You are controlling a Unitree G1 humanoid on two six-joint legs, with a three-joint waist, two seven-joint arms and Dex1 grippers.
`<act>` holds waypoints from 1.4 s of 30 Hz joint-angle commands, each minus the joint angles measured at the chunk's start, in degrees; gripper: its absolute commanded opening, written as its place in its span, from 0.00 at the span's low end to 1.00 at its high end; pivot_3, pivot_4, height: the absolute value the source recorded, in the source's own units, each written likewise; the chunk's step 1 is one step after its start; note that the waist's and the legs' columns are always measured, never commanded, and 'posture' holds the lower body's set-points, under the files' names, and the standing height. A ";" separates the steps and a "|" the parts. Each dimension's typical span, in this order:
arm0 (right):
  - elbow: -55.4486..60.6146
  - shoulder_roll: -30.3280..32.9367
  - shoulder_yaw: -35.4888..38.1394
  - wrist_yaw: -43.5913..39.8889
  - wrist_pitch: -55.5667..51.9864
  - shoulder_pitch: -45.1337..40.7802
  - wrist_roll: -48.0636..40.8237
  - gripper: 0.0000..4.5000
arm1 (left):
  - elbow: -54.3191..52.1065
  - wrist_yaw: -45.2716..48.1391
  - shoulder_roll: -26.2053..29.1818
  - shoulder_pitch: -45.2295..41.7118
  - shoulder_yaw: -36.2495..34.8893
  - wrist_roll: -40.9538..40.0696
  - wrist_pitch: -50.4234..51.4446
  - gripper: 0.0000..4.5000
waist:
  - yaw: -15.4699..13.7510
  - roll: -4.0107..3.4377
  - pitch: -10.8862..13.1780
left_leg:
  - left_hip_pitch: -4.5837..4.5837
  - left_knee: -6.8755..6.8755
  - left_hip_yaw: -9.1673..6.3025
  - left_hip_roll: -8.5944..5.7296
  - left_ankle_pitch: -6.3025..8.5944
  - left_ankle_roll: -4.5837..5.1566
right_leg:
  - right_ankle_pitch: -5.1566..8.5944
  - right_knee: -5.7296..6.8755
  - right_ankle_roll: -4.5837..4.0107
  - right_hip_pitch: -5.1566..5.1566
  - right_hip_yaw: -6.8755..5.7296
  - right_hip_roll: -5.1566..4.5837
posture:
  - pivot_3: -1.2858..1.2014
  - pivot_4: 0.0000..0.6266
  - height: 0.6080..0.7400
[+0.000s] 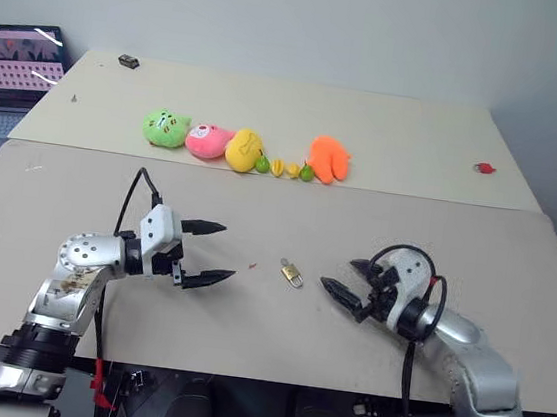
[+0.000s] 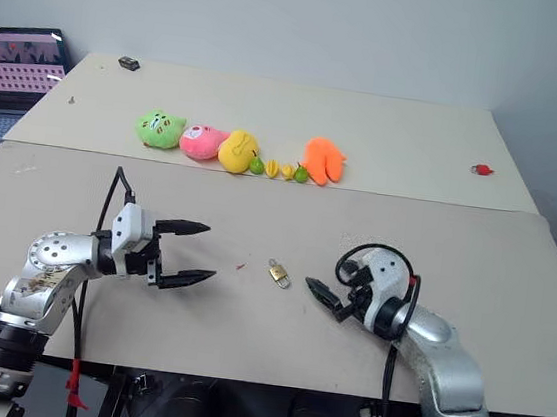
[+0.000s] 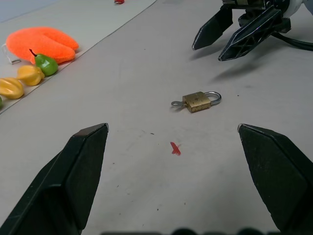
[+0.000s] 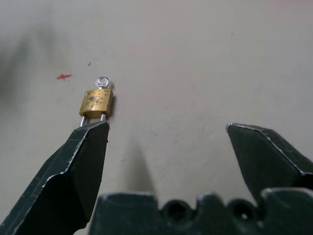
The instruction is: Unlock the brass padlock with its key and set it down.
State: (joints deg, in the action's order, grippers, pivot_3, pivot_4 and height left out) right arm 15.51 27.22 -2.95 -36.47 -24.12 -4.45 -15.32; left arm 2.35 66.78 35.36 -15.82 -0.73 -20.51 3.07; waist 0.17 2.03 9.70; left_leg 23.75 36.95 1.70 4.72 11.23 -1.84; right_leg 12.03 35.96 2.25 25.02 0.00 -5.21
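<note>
The brass padlock (image 1: 291, 271) is seen flat on the bench (image 1: 259, 206) at lower centre, its key (image 3: 176, 103) in the keyhole. It is flanked by the left gripper (image 1: 205, 253) and right gripper (image 1: 354, 283) — both spread wide, holding nothing, apparently poised for a two-sided grasp.

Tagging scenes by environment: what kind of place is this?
Likely a robot lab test bench: bare tables against a plain wall, a laptop, and staged props, plush toys and a brass padlock.
</note>
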 commanded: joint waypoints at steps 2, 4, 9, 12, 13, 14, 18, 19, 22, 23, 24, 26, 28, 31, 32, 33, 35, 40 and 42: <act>-1.62 1.25 -3.40 -0.72 13.86 2.55 6.97 1.00 | -0.76 0.08 0.08 -1.32 -0.53 -1.17 0.53 1.00 | -0.01 0.00 0.00 | -0.01 0.00 0.00 0.00 0.00 0.00 | 0.00 0.01 0.00 0.00 0.00 0.00 | 0.52 0.24 0.86; -2.38 0.35 -2.87 -0.42 14.68 2.44 6.30 1.00 | -0.73 0.11 0.16 -1.55 -0.72 -1.30 0.99 1.00 | -0.04 0.00 0.00 | 0.00 0.00 0.00 0.00 0.00 0.00 | 0.00 0.01 0.00 0.00 0.00 0.01 | 0.52 0.24 0.86; -2.28 -2.02 -2.81 0.49 14.32 0.37 4.98 1.00 | -1.26 0.45 0.42 -1.37 -0.63 -1.54 1.97 1.00 | 0.02 0.00 0.00 | -0.02 0.02 0.00 0.00 0.00 0.00 | 0.00 0.03 -0.01 -0.01 0.04 0.04 | 0.52 0.24 0.86; 1.41 -3.81 -2.08 0.75 11.89 -0.51 1.80 1.00 | -1.36 0.75 0.58 -1.49 -0.65 -1.80 2.90 1.00 | 0.04 0.00 0.00 | -0.02 0.02 0.00 0.01 0.00 0.00 | -0.01 0.04 -0.01 0.00 0.06 0.05 | 0.52 0.24 0.86; 2.17 -4.02 -1.90 0.60 11.50 -0.70 1.29 1.00 | -1.20 0.77 0.55 -1.71 -0.65 -1.83 3.20 1.00 | 0.00 0.00 0.00 | -0.01 0.02 0.00 0.01 0.00 0.00 | -0.01 0.04 -0.01 0.00 0.06 0.05 | 0.52 0.24 0.86; 3.13 -4.30 -1.56 0.34 10.01 -0.57 -0.25 1.00 | -1.13 0.81 0.55 -1.86 -0.66 -1.95 3.60 1.00 | -0.01 0.00 0.00 | -0.01 0.02 0.00 0.00 0.00 0.00 | -0.01 0.04 -0.01 0.00 0.06 0.04 | 0.52 0.24 0.86; 6.57 -3.18 -0.78 -1.36 5.89 1.58 -4.55 1.00 | -0.56 1.20 0.62 -2.54 -0.44 -2.07 4.21 1.00 | -0.24 0.00 0.00 | 0.00 0.03 0.00 0.00 0.00 0.00 | -0.01 0.04 -0.01 -0.02 0.08 0.05 | 0.52 0.24 0.86; 7.21 -2.34 -1.35 -1.81 6.17 2.42 -3.85 1.00 | -0.30 1.23 0.58 -2.81 -0.37 -2.07 4.34 1.00 | -0.31 0.00 0.00 | 0.00 0.03 0.00 0.00 0.00 0.00 | -0.01 0.04 -0.01 -0.02 0.08 0.05 | 0.52 0.24 0.86; 7.62 -1.73 -3.67 -1.47 6.99 3.47 -1.46 1.00 | 0.15 1.36 0.34 -3.54 -0.25 -2.25 5.09 1.00 | -0.52 0.00 0.00 | 0.00 0.04 0.00 -0.01 0.00 0.00 | 0.00 0.03 -0.01 -0.02 0.08 0.04 | 0.52 0.24 0.86; 7.26 -1.99 -4.38 -1.03 7.10 3.29 -0.80 1.00 | 0.25 1.39 0.26 -3.79 -0.18 -2.26 5.33 1.00 | -0.48 0.00 0.00 | 0.00 0.04 0.00 -0.01 0.00 0.00 | 0.00 0.04 -0.01 -0.02 0.09 0.04 | 0.52 0.24 0.86; 6.71 -2.11 -5.43 -0.58 7.70 3.14 0.72 1.00 | 0.22 1.47 0.23 -3.87 -0.13 -2.31 5.52 1.00 | -0.34 0.00 0.00 | -0.02 0.05 0.00 -0.01 0.00 0.00 | 0.00 0.04 -0.01 -0.01 0.10 0.05 | 0.52 0.24 0.86; 5.87 -2.51 -6.79 -0.27 8.71 2.91 2.39 1.00 | 0.16 1.61 0.18 -4.12 -0.04 -2.46 6.02 1.00 | -0.27 0.00 0.00 | -0.04 0.05 0.00 0.00 0.00 0.00 | 0.00 0.08 -0.02 -0.01 0.11 0.08 | 0.52 0.24 0.86; 4.59 -3.08 -8.18 0.76 10.16 2.63 4.73 1.00 | 0.07 1.75 0.20 -4.11 0.03 -2.54 6.32 1.00 | -0.26 0.00 0.00 | -0.05 0.04 0.00 0.00 0.00 0.00 | 0.00 0.09 -0.01 -0.01 0.11 0.08 | 0.52 0.24 0.86; 2.95 -5.27 -9.80 2.64 11.26 2.06 6.67 1.00 | -0.14 1.86 0.33 -3.92 0.16 -2.60 6.64 1.00 | -0.31 0.00 0.00 | -0.02 0.05 0.00 -0.01 0.00 0.00 | 0.00 0.06 -0.01 -0.01 0.12 0.07 | 0.52 0.24 0.86; 2.77 -5.79 -10.26 2.94 11.51 2.00 7.14 1.00 | -0.37 1.88 0.41 -3.83 0.20 -2.67 6.83 1.00 | -0.31 0.00 0.00 | -0.01 0.06 0.00 -0.01 0.00 0.00 | 0.00 0.07 -0.01 -0.01 0.12 0.07 | 0.52 0.24 0.86; 2.49 -6.19 -10.80 3.23 11.84 2.05 7.80 1.00 | -0.76 2.01 0.57 -3.60 0.19 -2.81 7.02 1.00 | -0.31 0.00 0.00 | -0.02 0.06 0.00 -0.01 0.00 0.00 | 0.00 0.07 -0.01 -0.01 0.12 0.07 | 0.52 0.24 0.86; 1.50 -6.85 -11.21 4.02 12.50 1.80 9.09 1.00 | -1.25 2.15 0.76 -3.54 0.19 -2.98 7.48 1.00 | -0.30 0.00 0.00 | -0.02 0.06 0.00 -0.01 0.00 0.00 | 0.00 0.09 -0.01 -0.01 0.12 0.07 | 0.52 0.24 0.86; -2.16 -9.11 -11.99 6.07 14.12 0.16 11.36 1.00 | -1.20 1.91 0.64 -4.24 -0.01 -3.19 8.36 1.00 | -0.27 0.00 0.00 | -0.02 0.08 0.00 -0.01 0.00 0.00 | 0.00 0.09 -0.01 -0.01 0.15 0.08 | 0.52 0.24 0.86; -3.41 -9.85 -12.15 6.88 14.69 -0.47 12.26 1.00 | -1.32 1.75 0.49 -4.42 -0.03 -3.18 8.47 1.00 | -0.26 0.00 0.00 | -0.02 0.07 0.00 -0.01 0.00 0.00 | 0.00 0.09 -0.02 -0.01 0.15 0.10 | 0.52 0.24 0.86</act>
State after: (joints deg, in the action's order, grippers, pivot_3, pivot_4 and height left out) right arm 12.13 18.17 -15.15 -30.52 -11.45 -4.01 -3.55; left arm 2.99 68.53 35.66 -19.05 -0.27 -22.58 11.41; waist -0.09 2.03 9.69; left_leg 23.73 37.02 1.70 4.71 11.23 -1.84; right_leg 12.02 36.05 2.23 25.01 0.15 -5.11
